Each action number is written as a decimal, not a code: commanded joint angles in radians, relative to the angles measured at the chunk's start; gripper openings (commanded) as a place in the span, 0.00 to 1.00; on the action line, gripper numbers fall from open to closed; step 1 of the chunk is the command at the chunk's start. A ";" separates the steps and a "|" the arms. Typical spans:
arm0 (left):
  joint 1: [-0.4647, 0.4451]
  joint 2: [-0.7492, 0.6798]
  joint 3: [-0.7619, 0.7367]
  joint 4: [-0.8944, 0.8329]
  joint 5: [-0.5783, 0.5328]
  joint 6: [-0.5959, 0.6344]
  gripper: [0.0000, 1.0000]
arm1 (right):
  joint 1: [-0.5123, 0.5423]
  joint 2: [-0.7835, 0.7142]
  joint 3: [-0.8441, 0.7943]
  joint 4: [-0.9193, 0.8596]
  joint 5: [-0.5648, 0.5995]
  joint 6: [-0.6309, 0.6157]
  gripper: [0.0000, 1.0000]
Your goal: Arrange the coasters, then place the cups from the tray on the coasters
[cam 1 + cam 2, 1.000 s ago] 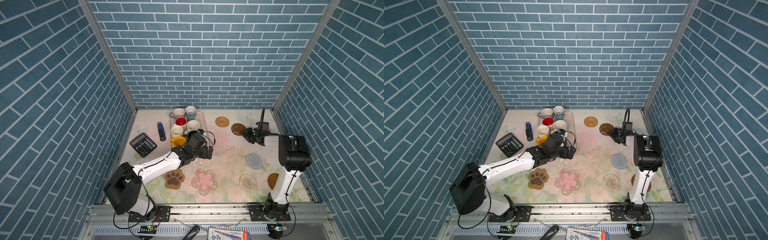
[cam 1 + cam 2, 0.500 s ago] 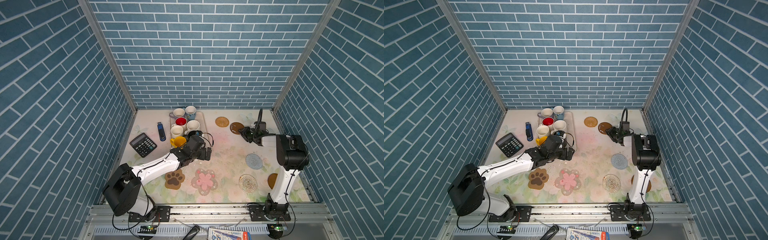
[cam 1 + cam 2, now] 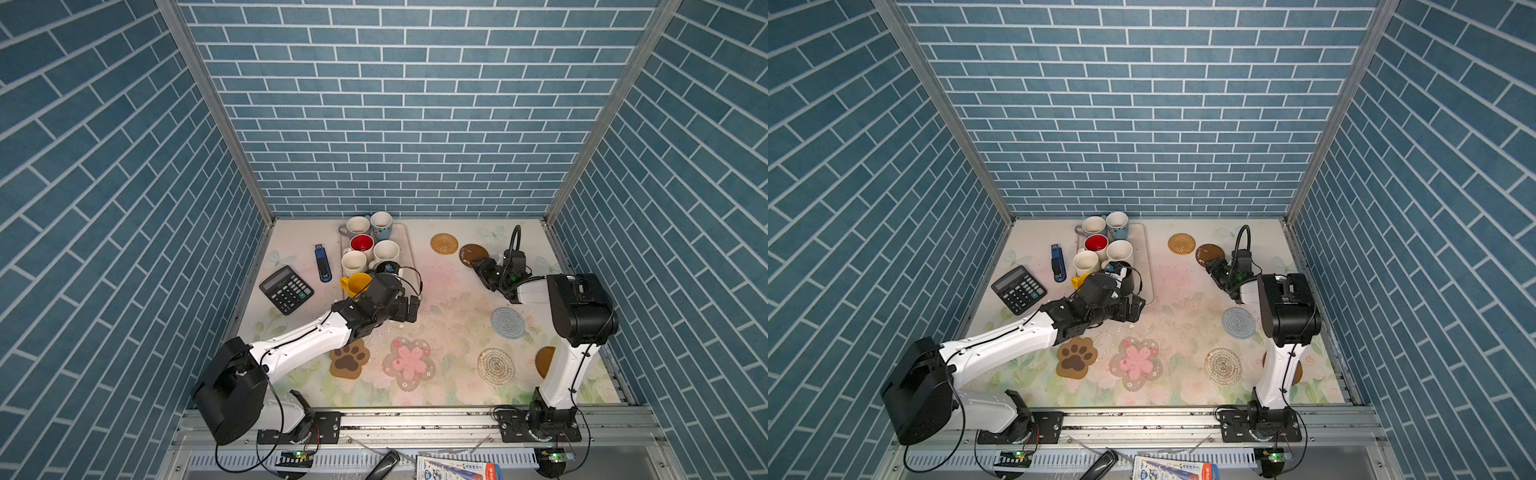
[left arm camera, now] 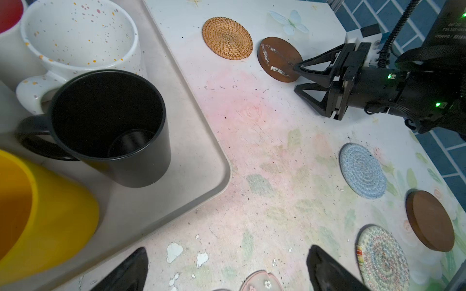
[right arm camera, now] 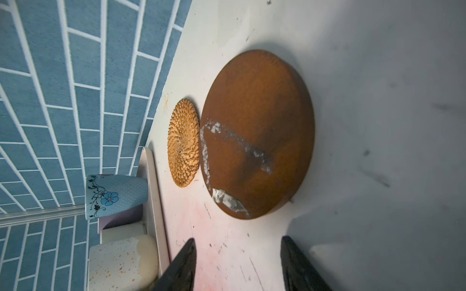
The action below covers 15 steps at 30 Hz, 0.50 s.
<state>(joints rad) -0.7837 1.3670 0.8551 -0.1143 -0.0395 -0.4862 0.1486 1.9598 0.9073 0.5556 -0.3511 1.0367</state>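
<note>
The right tool (image 5: 237,241) stands apart and empty, with the scratched brown coaster (image 5: 257,133) just ahead of its tips. The left tool (image 4: 227,249) is wide apart, the tray (image 4: 201,141) corner just beside it.

Top views: high, frontal, looking down on whole table (image 3: 449,291); wrist cameras: low, close (both share scratched brown disc (image 4: 278,59)).
</note>
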 commanded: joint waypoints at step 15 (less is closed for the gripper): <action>0.030 0.021 -0.013 0.008 0.007 -0.005 0.99 | 0.017 0.136 0.137 -0.128 0.118 0.112 0.53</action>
<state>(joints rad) -0.7650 1.3636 0.8356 -0.1127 -0.0380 -0.4870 0.1799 2.0346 1.0130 0.5484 -0.2607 1.1217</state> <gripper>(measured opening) 0.994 0.529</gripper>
